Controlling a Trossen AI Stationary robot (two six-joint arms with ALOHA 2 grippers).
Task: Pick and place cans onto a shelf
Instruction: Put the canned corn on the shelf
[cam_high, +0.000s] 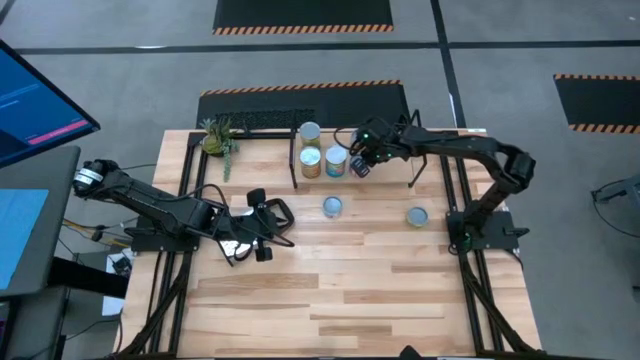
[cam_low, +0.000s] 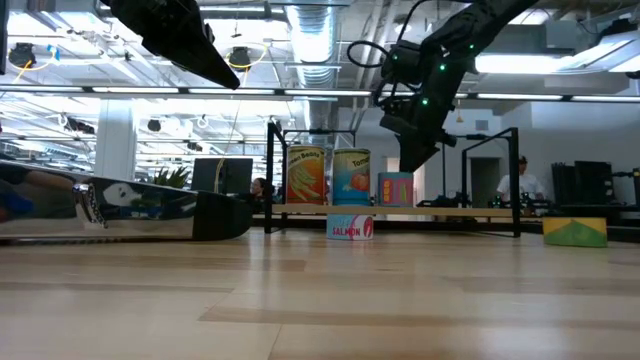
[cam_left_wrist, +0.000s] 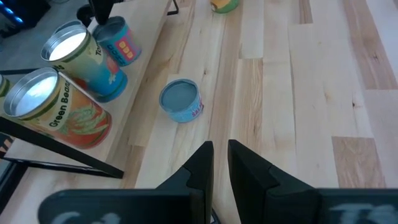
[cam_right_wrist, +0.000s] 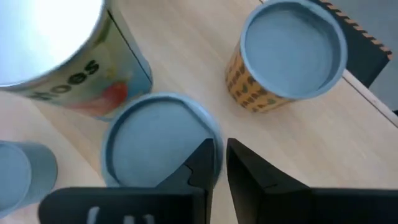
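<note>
We are seeing the right gripper (cam_right_wrist: 221, 145) hovering just over the small can (cam_right_wrist: 158, 146) on the shelf (cam_low: 460, 210). Its dark, blocky fingers are nearly together with only a thin slit between them, and they are gripping nothing. That can is showing a flat, dull blue-grey round top with a raised rim. Beside it on the pale wood board, a tall tomato tin (cam_low: 351, 177) and a green-bean tin (cam_low: 306, 175) are standing upright with glossy paper labels. A fourth cylinder (cam_right_wrist: 292, 53), with an orange patterned side, is sitting behind them. The shelf is resting on thin black wire legs.

The left gripper (cam_left_wrist: 221, 147) is waiting over the planked tabletop (cam_high: 360, 270) near its left side. Its angular black fingers are likewise almost closed and empty.

On the table, a squat salmon can (cam_left_wrist: 181, 101) is standing just in front of the shelf. Another low can (cam_high: 417, 216), with a yellow-green label, is sitting well apart to the right.
</note>
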